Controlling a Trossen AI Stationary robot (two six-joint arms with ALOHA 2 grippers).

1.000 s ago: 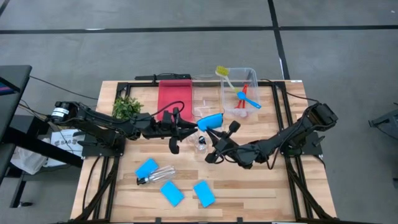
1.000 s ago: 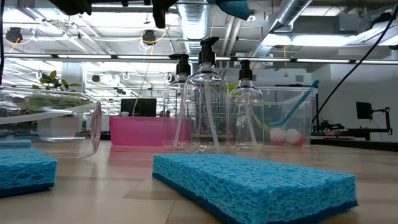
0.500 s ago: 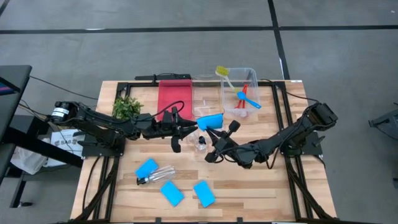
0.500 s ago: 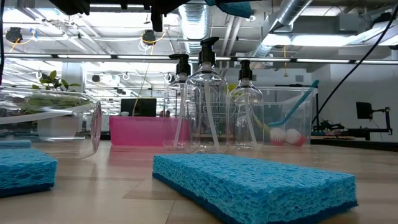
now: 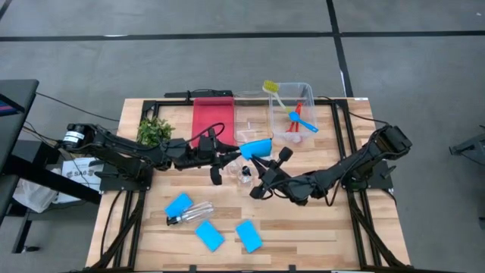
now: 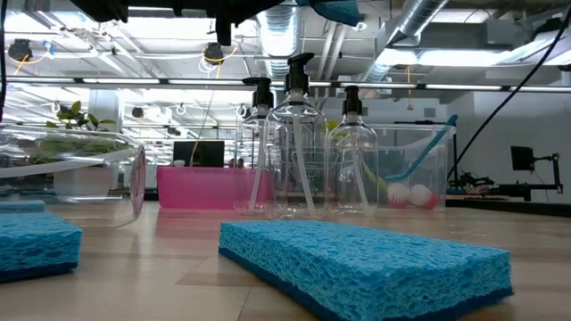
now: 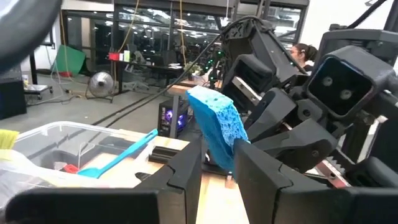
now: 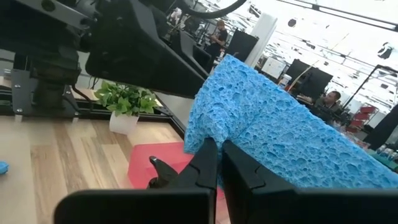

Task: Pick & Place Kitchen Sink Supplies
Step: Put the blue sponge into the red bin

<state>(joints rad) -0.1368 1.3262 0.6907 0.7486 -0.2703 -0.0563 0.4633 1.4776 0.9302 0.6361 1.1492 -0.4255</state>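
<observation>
A bright-blue sponge hangs in the air at the table's middle, above the clear pump bottles that stand on the wood. My left gripper reaches it from the left and my right gripper from the right. Both are shut on it. Three more blue sponges and one clear bottle lie flat near the front edge. Blue, red and yellow-green brushes stand slanted in a clear bin, with the yellow-green head up. My left gripper has the sponge's nearer end between its two fingers, one on each broad face. The fingers come about level from the table's left. The sponge stands on edge, clear of the table. My right gripper pinches the sponge's lower edge between its shut fingers, and the foam is squeezed thin there. It comes about level from the table's right and near side.
A red tray and a second clear bin stand at the back middle. A small green plant is at the back left. Black rails run along the table's edges.
My left gripper has rolled a little about its own line while it stayed in place. The sponge and my right gripper have kept still.
</observation>
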